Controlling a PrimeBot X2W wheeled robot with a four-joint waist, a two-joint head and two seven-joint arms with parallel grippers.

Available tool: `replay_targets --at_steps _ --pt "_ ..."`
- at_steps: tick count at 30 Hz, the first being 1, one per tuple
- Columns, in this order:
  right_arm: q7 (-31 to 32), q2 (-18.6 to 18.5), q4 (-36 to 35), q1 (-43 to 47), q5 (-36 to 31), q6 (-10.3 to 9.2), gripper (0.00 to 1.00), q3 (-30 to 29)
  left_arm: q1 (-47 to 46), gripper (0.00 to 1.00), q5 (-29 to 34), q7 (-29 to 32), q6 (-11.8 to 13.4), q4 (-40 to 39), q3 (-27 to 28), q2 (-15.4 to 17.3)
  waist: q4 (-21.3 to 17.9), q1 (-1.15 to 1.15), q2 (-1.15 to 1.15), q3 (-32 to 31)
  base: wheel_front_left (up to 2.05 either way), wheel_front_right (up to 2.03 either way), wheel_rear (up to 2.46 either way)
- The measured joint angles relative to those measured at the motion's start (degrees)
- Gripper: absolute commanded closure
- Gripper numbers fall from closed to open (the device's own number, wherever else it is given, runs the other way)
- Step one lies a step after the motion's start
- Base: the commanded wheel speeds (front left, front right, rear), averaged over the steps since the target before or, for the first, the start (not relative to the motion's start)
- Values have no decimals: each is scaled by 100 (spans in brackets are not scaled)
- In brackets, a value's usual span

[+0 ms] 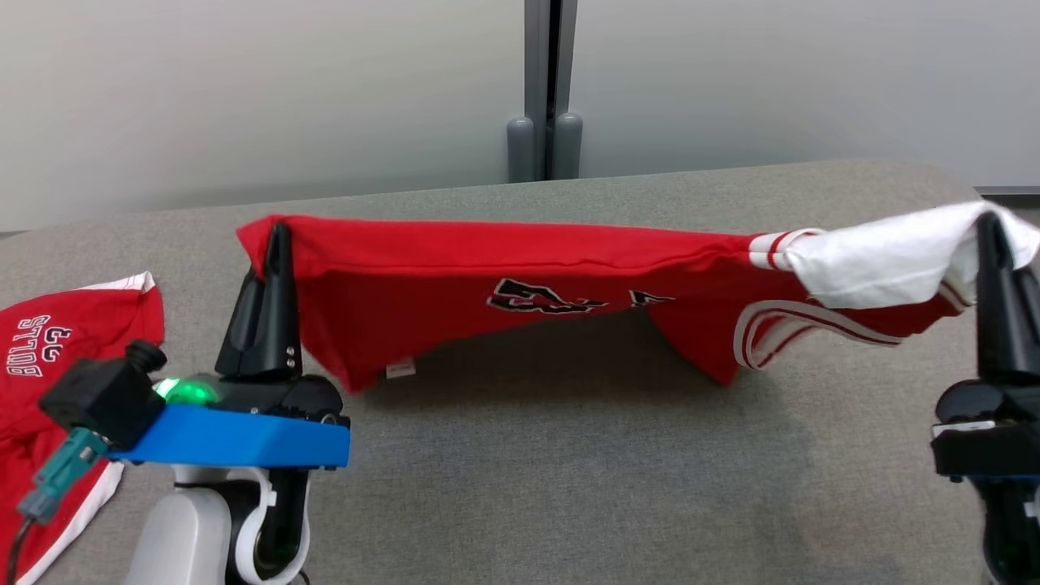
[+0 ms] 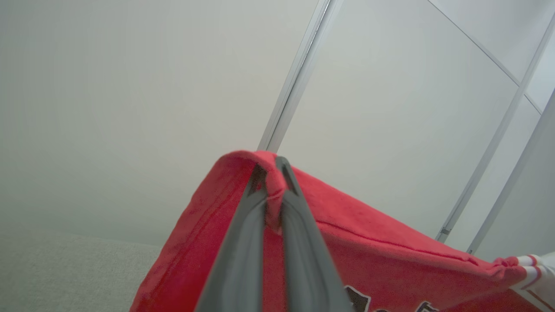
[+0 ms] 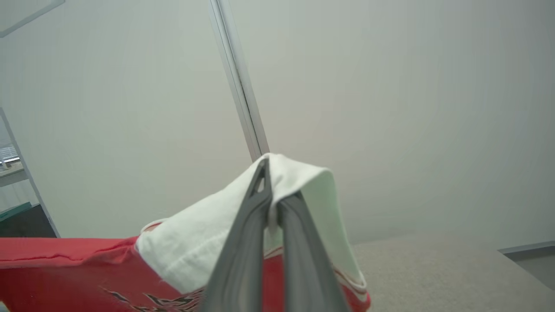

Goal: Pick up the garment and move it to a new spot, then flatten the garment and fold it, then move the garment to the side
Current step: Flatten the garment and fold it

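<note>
Grey fabric-covered table [image 1: 569, 471] and a pale wall behind it make the setting. Above the table a red soft-fabric jersey [image 1: 455, 276] with a white sleeve is held stretched, and its long axis runs from left to right. Its red corner at the left is pinched by the closed left gripper [image 1: 278, 236], and the white sleeve at the right is pinched by the closed right gripper [image 1: 991, 227]. Both ends are kept at nearly equal height, while the middle sags. For flattening, an even lowering by both arms is probably needed.
</note>
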Motion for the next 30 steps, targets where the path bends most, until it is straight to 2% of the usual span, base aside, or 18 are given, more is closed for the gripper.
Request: replay_targets --at_steps 3,5,7,10,15,16,22,24,25,26,30 --pt "237 1 -653 -152 -44 0 100 -31 -133 100 -53 322 63 -597 -90 15 -47 0 0 30 0 0 0" --pt "257 3 -780 -236 2 0 100 -69 -187 100 -34 394 78 -735 -120 37 -64 0 0 51 0 0 0" --pt "379 -7 -1105 -533 -197 0 100 -163 -361 100 125 581 104 -1083 -170 185 -114 0 0 131 0 0 0" --pt "582 -21 -1262 -808 -412 0 100 -55 -497 100 80 817 135 -1269 -205 207 -153 0 0 244 0 0 0" --pt "854 -192 -1061 -1240 -426 0 100 182 -853 100 227 1217 135 -1179 -289 490 -210 0 0 486 0 0 0" --pt "1006 -386 -721 -1482 -357 0 100 286 -1095 100 214 1356 129 -998 -325 521 -244 0 0 663 0 0 0" --pt "1224 -1001 779 -2892 -42 0 100 786 -2179 100 254 1563 77 -45 -278 661 -365 2 1 1343 0 0 0" --pt "1055 -1157 1300 -3518 27 0 100 938 -2632 100 292 1553 70 300 -197 735 -387 3 1 1572 0 0 0" --pt "1055 -1157 1300 -3518 27 0 100 938 -2632 100 292 1553 70 300 -197 735 -387 3 1 1572 0 0 0" --pt "815 -1267 1817 -4159 74 0 100 1133 -3151 100 325 1501 70 638 -107 786 -394 3 1 1781 0 0 0" --pt "232 -1470 2697 -5415 154 0 100 1410 -4159 100 424 1274 42 1245 -10 882 -353 3 2 2080 0 0 0"
